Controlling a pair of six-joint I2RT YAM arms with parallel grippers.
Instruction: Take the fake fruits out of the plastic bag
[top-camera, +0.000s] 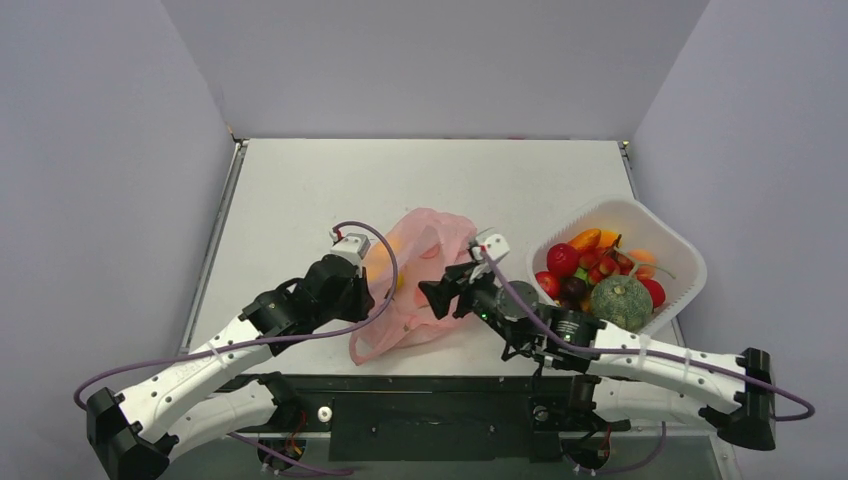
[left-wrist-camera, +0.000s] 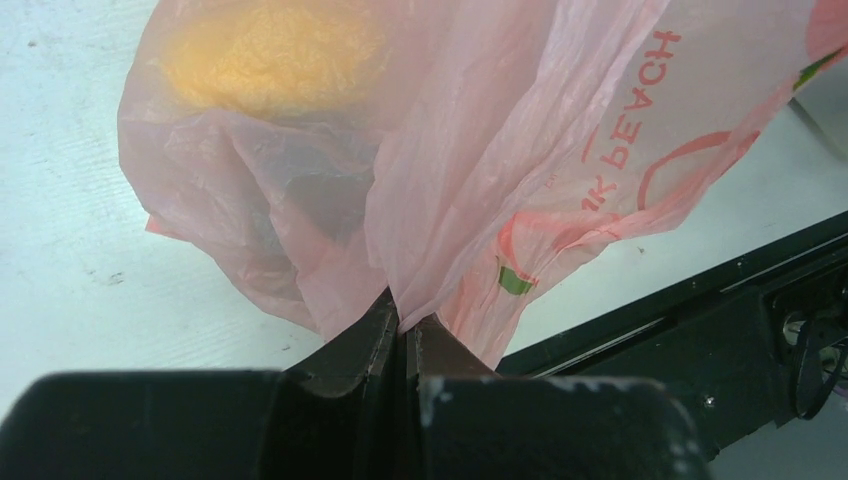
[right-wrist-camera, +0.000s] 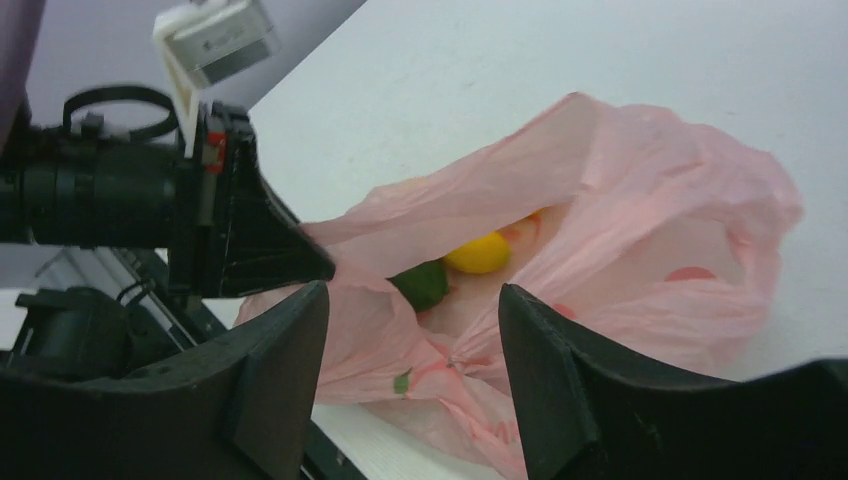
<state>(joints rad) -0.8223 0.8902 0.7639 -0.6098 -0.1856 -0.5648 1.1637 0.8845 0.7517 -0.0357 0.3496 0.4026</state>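
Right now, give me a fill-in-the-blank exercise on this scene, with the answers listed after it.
1. The left end effector is shut on the thin, translucent ____ plastic bag.
2. The right end effector hovers ____ at the bag's mouth.
3. The white rounded-square plastic basket, holding glossy toy fruits, stands on the robot's ____ side.
Answers: pink; open; right.

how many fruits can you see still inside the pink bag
3: a yellow fruit and a green one beside it, both just inside the open mouth of the plastic bag, and a larger orange-yellow one showing through it. More may be hidden under the folds.
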